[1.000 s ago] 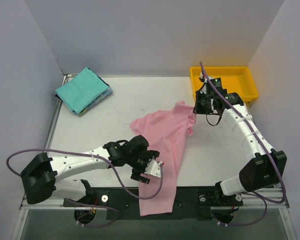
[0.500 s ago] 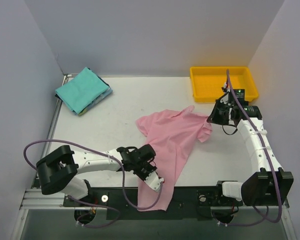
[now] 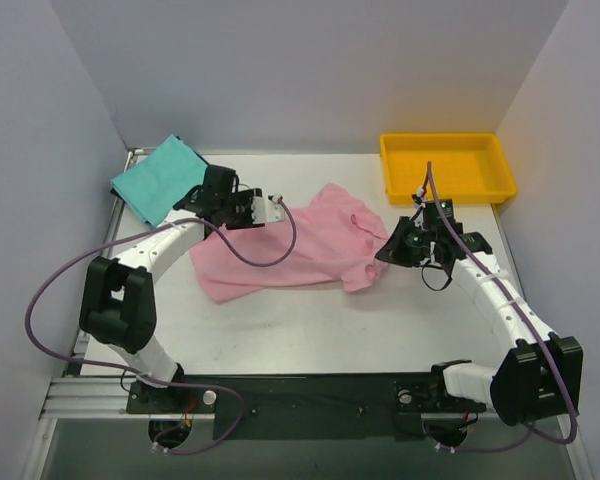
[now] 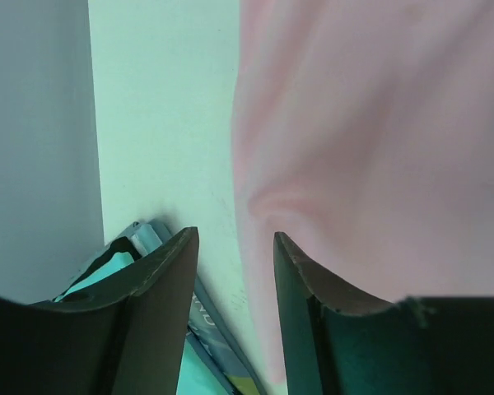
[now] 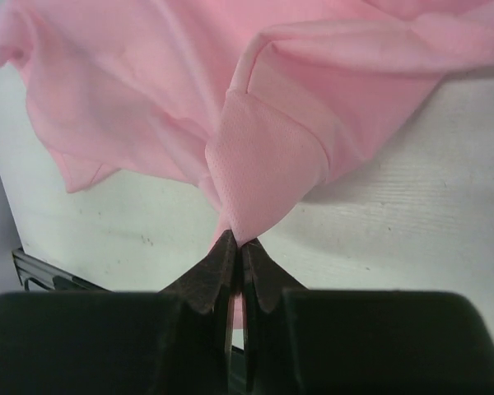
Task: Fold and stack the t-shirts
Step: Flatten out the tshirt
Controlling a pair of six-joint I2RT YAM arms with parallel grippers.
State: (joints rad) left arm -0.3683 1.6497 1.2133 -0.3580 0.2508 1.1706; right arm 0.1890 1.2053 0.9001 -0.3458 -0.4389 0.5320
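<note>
The light pink t-shirt (image 3: 290, 250) lies crumpled across the middle of the table. My right gripper (image 3: 385, 252) is shut on a bunched fold at its right edge; in the right wrist view the fingers (image 5: 239, 243) pinch the pink cloth (image 5: 263, 156) well above the table. My left gripper (image 3: 277, 210) hovers at the shirt's back left edge. Its jaws (image 4: 235, 239) stand open and hold nothing, with the pink edge (image 4: 370, 140) below and to the right. The folded teal-green t-shirt (image 3: 155, 180) lies at the back left, on a blue layer (image 4: 210, 325).
A yellow tray (image 3: 445, 150) stands at the back right corner. Grey walls enclose the table on the left, back and right. The left arm reaches over the teal stack's near side. Cables loop from both arms.
My left gripper has swung from the table's front edge to the back left, drawing the pink shirt's hanging part onto the table, and is less wide open than before. My right gripper moved a little toward the front, still gripping.
</note>
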